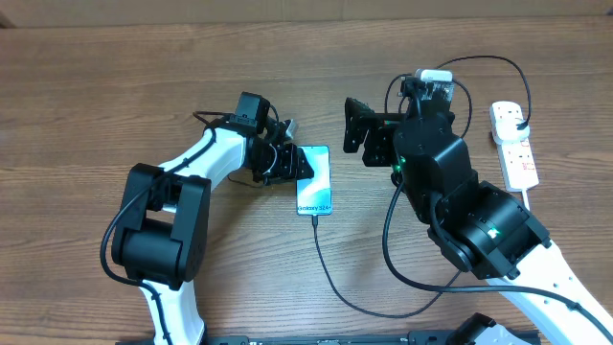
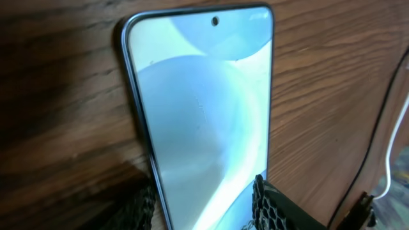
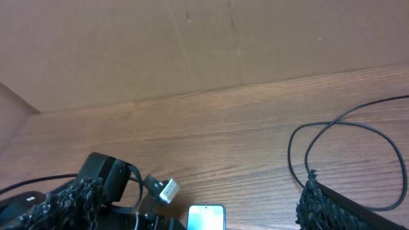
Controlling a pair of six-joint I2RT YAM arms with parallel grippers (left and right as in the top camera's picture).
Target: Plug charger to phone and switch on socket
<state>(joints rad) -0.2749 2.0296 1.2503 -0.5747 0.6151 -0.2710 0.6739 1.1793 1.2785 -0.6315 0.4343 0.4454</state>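
Note:
The phone (image 1: 314, 182) lies flat on the wooden table, teal screen up; it also shows in the left wrist view (image 2: 204, 121) and the right wrist view (image 3: 206, 217). The charger's thin black cable (image 1: 330, 278) runs from the phone's near end, loops along the front and goes up behind my right arm. Its black plug (image 1: 518, 123) sits in the white socket strip (image 1: 514, 153) at the far right. My left gripper (image 1: 287, 163) is half open at the left edge of the phone (image 2: 204, 207). My right gripper (image 1: 359, 129) is open and empty, above the table right of the phone (image 3: 192, 195).
The socket's thick white cord (image 1: 469, 65) arcs behind my right arm. A loop of black cable (image 3: 332, 128) lies on the wood to the right. A cardboard wall (image 3: 192, 45) closes off the back of the table.

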